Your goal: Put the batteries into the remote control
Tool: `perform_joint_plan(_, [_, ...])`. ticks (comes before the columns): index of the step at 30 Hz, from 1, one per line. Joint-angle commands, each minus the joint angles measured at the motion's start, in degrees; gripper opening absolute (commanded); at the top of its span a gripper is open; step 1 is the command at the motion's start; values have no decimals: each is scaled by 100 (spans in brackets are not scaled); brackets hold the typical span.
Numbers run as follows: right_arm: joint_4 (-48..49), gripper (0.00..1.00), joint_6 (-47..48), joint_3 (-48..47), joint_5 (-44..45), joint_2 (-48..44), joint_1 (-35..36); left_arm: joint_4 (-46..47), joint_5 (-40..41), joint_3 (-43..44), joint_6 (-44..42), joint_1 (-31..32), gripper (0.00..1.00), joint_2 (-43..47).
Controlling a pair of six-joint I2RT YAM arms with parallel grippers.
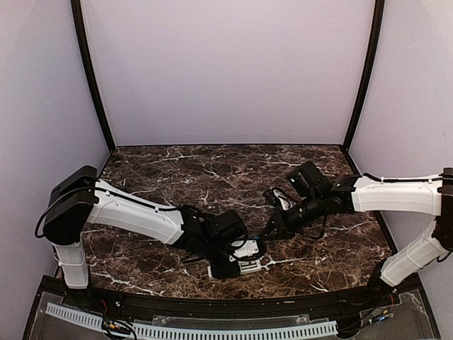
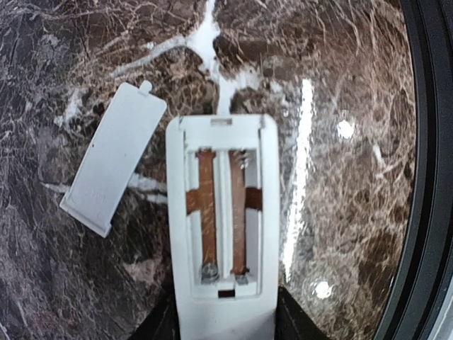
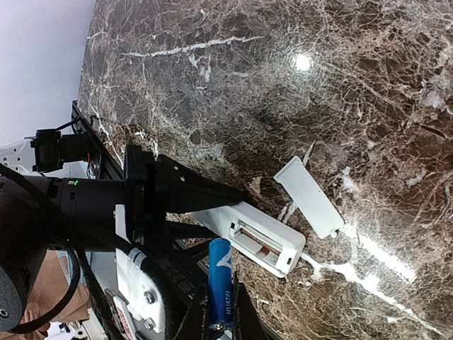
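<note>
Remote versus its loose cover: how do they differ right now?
The remote is gripped by the left fingers; the cover lies free on the table beside it. The remote is thicker, with an open, empty recess; the cover is a thin plate with a small tab, angled to the remote. Both are white.

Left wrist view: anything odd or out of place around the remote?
Nothing damaged. The battery cover is off and lies askew on the table beside the remote, whose recess is open with both bays empty. The right gripper holds one blue battery; no second battery shows in any view.
</note>
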State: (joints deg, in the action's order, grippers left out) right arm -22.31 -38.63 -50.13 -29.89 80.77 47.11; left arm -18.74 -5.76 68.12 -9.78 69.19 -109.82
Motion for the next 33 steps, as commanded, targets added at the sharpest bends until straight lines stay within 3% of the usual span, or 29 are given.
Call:
perform_joint_plan(1, [-28,0,118,-6,41,-151,-94,301,-183,-1,83,64,51,-105])
perform_joint_plan(5, [-6,0,155,-21,4,-113,-136,282,-160,-166,14,60,66,238])
perform_joint_plan(7, [5,0,176,-39,-8,-82,-143,261,-209,-203,-35,60,69,418])
perform_joint_plan(17, [-32,0,204,-126,26,-53,-166,216,-288,-259,-200,60,73,787])
perform_joint_plan(23, [-82,0,312,-182,73,-73,-266,192,-375,-338,-385,39,85,1157])
perform_joint_plan(33, [274,0,11,408,-310,-377,-282,321,-56,-1145,-303,-28,84,1515])
